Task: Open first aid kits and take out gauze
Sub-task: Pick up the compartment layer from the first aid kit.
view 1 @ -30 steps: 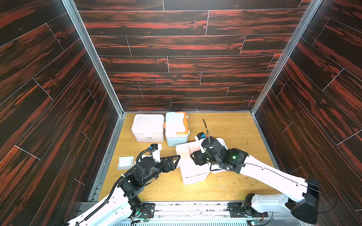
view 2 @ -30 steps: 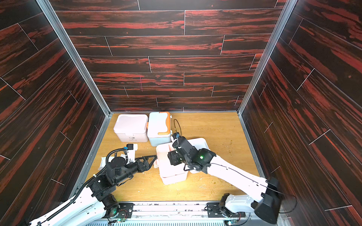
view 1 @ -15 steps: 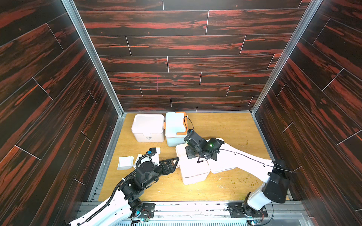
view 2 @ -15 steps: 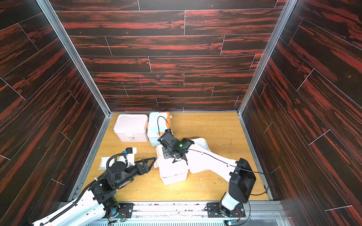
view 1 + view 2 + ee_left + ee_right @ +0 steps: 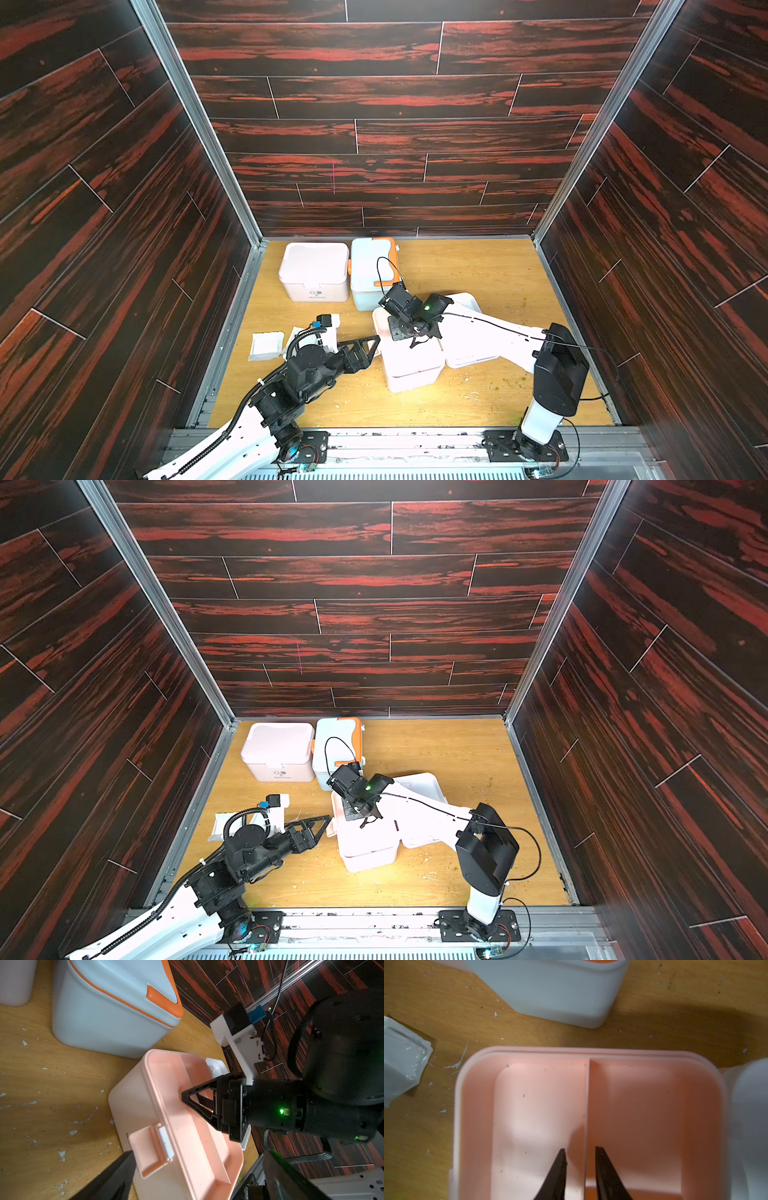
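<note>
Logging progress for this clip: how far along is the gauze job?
Done: the near pink kit is open, lid flipped aside, and gauze packets lie on the table. In hand: fingers of the right gripper straddle its tray divider, not yet gripping. Remaining: the rear pink kit and blue kit are closed.

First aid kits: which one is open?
The pink kit nearest the robot: lid flipped back, right gripper over its divided tray. The other pink kit and the blue orange-handled kit behind it are shut.

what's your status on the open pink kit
Left gripper open beside the kit's latch. Right gripper closing, jaws astride the tray's divider, not clamped. Gauze on table; tray empty.
</note>
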You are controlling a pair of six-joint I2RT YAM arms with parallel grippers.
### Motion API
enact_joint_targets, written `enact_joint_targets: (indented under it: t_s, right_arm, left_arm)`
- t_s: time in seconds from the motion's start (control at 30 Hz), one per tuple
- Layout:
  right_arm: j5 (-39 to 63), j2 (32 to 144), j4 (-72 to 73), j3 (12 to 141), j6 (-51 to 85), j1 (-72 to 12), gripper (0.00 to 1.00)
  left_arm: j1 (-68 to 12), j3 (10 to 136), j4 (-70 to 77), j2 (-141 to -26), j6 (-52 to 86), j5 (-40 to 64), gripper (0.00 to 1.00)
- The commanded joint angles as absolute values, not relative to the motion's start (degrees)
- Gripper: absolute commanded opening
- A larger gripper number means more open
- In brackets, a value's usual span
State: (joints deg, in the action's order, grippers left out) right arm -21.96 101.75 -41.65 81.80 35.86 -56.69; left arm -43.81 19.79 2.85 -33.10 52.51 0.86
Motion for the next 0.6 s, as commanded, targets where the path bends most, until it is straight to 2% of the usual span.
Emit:
enact_joint_targets:
  t_s: [0.0,0.13,0.27,0.43,0.57]
  right_arm:
    - [-22.3,103.9,-42.2,81.9,37.9,-56.4,0.25]
    - [-23.1,105.2,-43.0,82.5,39.6,-55.9,0.14]
    - [-25.3,105.7,-44.7,83.1,41.6,-55.7,0.07]
    - [-27.9,105.6,-46.9,84.6,43.9,-55.7,0.01]
    - [-29.7,105.4,-48.0,86.3,44.7,-55.7,0.0]
  left_arm:
    - [-44.1,19.8,2.5,-33.0,52.6,0.4,1.0]
    - [-44.2,20.3,2.3,-33.5,52.5,0.5,1.0]
    - [-44.3,21.4,1.4,-34.9,52.3,1.0,1.0]
    - [-44.9,22.7,2.0,-37.8,52.0,1.5,1.0]
    - [-45.4,23.2,2.5,-39.4,51.9,1.2,1.0]
